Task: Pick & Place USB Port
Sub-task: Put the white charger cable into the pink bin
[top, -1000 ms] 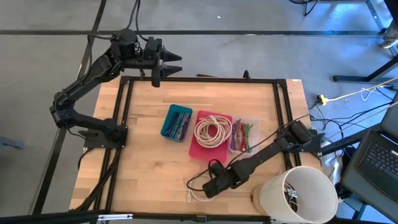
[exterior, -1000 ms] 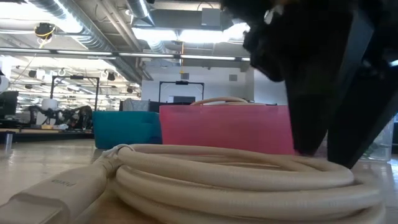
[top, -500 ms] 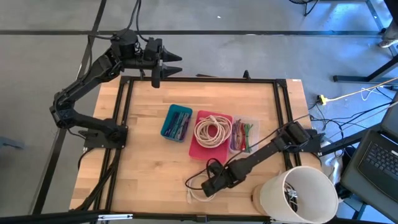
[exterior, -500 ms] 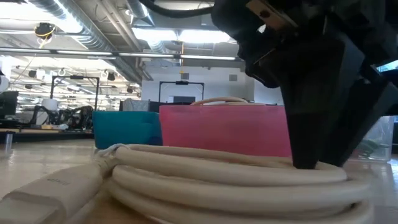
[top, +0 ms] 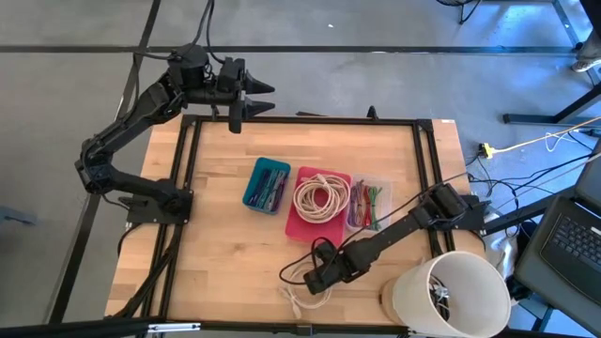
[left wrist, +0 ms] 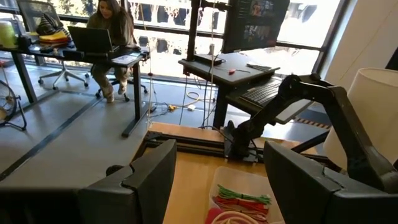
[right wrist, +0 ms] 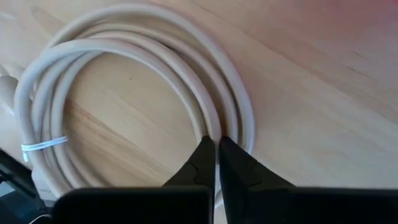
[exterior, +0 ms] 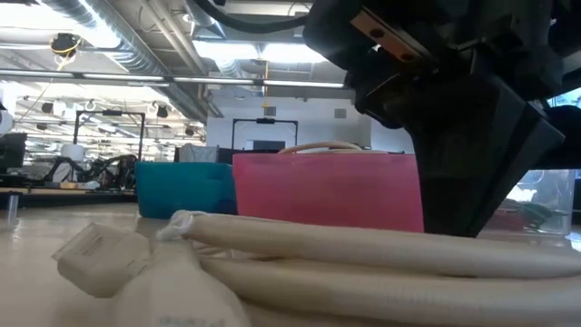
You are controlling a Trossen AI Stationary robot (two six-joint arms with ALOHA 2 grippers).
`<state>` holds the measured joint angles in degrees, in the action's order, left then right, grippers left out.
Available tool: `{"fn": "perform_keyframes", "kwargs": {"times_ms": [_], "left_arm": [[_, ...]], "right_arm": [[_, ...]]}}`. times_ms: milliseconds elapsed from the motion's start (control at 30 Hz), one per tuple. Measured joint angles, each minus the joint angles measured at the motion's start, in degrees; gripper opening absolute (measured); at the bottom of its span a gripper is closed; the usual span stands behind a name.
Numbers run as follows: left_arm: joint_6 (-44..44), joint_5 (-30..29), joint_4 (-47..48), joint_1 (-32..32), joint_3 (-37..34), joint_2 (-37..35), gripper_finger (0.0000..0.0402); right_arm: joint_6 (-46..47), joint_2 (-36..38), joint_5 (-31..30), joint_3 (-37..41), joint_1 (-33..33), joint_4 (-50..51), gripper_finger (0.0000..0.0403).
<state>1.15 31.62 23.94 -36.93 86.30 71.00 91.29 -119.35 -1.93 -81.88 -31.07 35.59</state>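
A cream USB cable [top: 302, 299], coiled and bound by a white tie [right wrist: 43, 148], lies on the wooden table near its near edge. Its plug end [exterior: 100, 259] shows close up in the low view. My right gripper [top: 316, 279] reaches in from the right and is shut on the coil [right wrist: 124, 62]. My left gripper [top: 252, 99] waits open above the table's far left corner, its fingers wide apart in the left wrist view [left wrist: 217, 186]. My right gripper [right wrist: 216, 144] pinches the coil's strands [right wrist: 225, 127] on one side of the loop between its two fingertips. The fingers come from above, slanting in from the table's right, and lie across the strands. The rest of the coil [exterior: 363, 254] rests on the table.
A blue bin [top: 268, 185], a pink bin [top: 333, 228] holding another coil and a clear bin [top: 383, 182] of coloured ties stand mid-table. A white bucket [top: 451, 293] sits at the near right corner. A black frame [top: 300, 120] borders the table. A person sits at a desk [left wrist: 112, 25] beyond.
My right gripper has shut on the coil's strands; its two fingers stood apart a second ago and now meet. It has shifted slightly toward the table's left. The coil has slid toward the near edge, and its plug end has swung round and tipped.
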Motion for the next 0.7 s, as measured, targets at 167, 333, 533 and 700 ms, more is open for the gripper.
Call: {"fn": "perform_keyframes", "kwargs": {"times_ms": [167,333,533,700], "left_arm": [[0.0,0.0,0.2,0.0,0.0,0.0,0.0235],[0.0,0.0,0.3,0.0,0.0,0.0,0.0235],[0.0,0.0,0.3,0.0,0.0,0.0,0.0235],[0.0,0.0,0.3,0.0,0.0,0.0,0.0235]], "right_arm": [[-0.8,-0.4,-1.9,-4.4,0.0,3.2,0.0002],[-2.6,-0.4,-2.1,-13.0,0.0,12.6,0.0001],[-3.3,-0.3,-3.3,-26.3,-0.3,28.9,0.0001],[-3.1,-0.2,-7.8,-37.4,-0.2,43.5,0.0000]]}}
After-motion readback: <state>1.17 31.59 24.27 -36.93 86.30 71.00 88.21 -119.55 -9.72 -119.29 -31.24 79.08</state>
